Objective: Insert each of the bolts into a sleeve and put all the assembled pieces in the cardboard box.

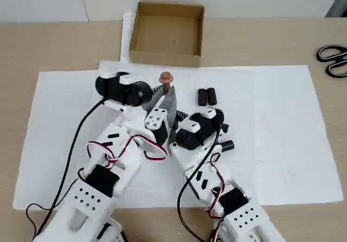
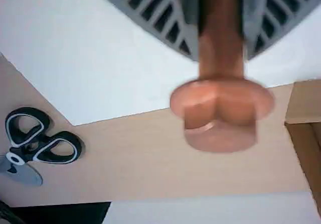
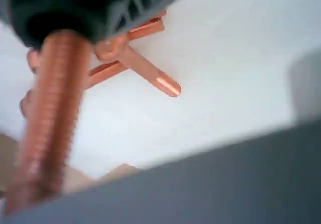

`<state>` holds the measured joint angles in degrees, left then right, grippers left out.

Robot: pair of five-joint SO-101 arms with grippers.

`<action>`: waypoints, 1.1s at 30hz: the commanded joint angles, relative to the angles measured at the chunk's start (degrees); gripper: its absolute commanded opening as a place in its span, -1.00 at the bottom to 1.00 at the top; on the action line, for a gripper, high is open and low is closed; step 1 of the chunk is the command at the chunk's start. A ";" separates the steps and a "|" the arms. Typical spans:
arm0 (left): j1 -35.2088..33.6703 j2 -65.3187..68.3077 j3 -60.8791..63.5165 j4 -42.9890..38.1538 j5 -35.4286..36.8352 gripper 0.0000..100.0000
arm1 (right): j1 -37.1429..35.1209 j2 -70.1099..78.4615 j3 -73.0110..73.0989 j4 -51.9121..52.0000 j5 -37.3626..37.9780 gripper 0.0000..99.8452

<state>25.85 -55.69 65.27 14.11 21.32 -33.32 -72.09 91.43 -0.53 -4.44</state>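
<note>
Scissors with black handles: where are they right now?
The black-handled metal scissors lie on the bare wooden table at the high view's right edge, just past the far right corner of the white paper sheet.

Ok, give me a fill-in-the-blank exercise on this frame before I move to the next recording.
1. The left hand is ___ on the copper-coloured bolt.
2. ___ black cylindrical sleeves lie side by side on the white paper sheet near the brown cardboard box.
3. The metal scissors on the wooden table have ___ handles.
Missing words: shut; two; black.
</note>
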 commanded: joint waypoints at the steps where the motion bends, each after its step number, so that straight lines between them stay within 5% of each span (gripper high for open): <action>1: 0.88 -1.49 -0.31 -1.49 -0.53 -0.99 | -0.13 -1.10 -0.35 -1.36 -0.44 -0.99; 33: 1.32 -1.58 -0.66 5.63 -1.76 -0.99 | 0.04 -1.10 -0.35 -1.36 -0.35 -0.99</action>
<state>27.08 -55.69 65.36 19.47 20.79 -33.41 -72.09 91.43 -0.53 -4.44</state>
